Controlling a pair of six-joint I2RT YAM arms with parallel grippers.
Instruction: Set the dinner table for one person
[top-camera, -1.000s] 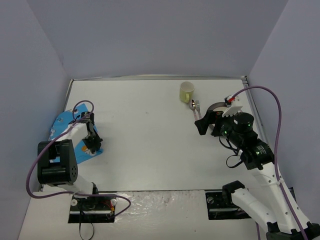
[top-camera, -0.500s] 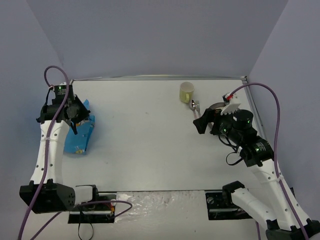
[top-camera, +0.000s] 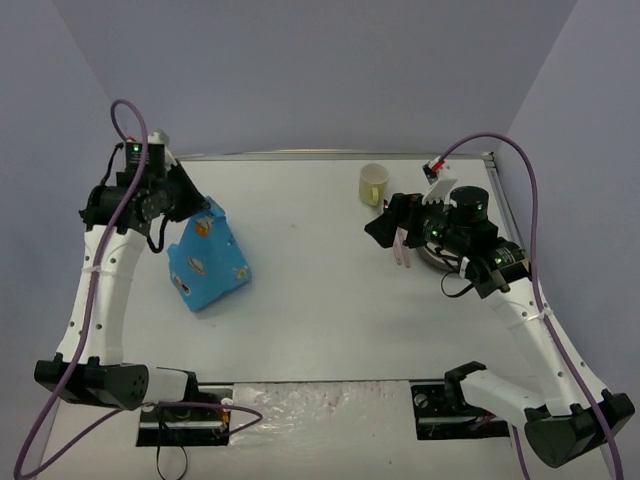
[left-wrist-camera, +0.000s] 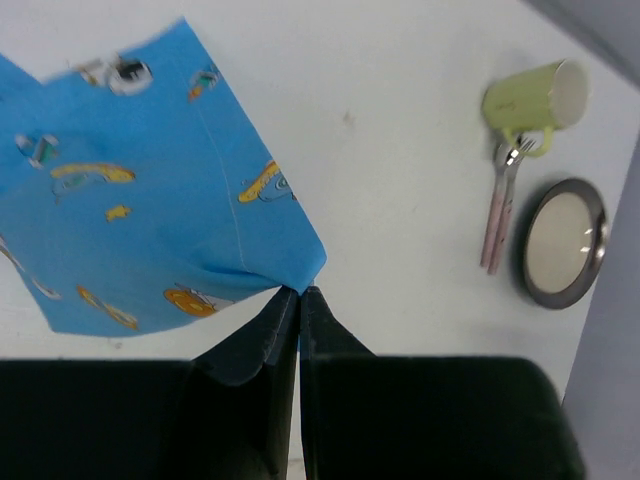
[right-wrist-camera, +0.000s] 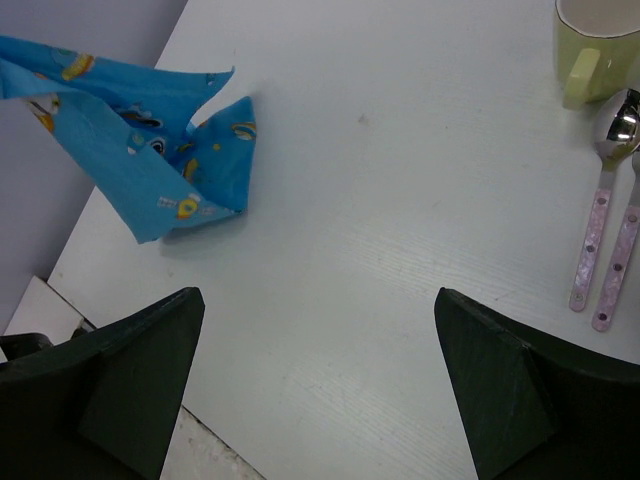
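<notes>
The dinner table (top-camera: 310, 300) is a white tabletop. My left gripper (top-camera: 203, 207) is shut on one corner of a blue cartoon-print placemat (top-camera: 210, 262) and holds it lifted; the cloth hangs down to the table at the left. In the left wrist view the jaws (left-wrist-camera: 298, 292) pinch the placemat's corner (left-wrist-camera: 150, 220). My right gripper (top-camera: 385, 224) is open and empty above the table, left of the cutlery; in its wrist view (right-wrist-camera: 320, 330) only bare table lies between the fingers.
A pale green mug (top-camera: 373, 183) lies at the back right, also in the left wrist view (left-wrist-camera: 530, 95). A pink-handled spoon (right-wrist-camera: 600, 235) and fork (right-wrist-camera: 622, 260) lie beside it. A metal-rimmed plate (left-wrist-camera: 562, 243) sits right of them, mostly hidden under my right arm.
My left gripper has lifted the placemat off the table's left edge and carried it right. My right gripper has moved left and up, away from the plate.
</notes>
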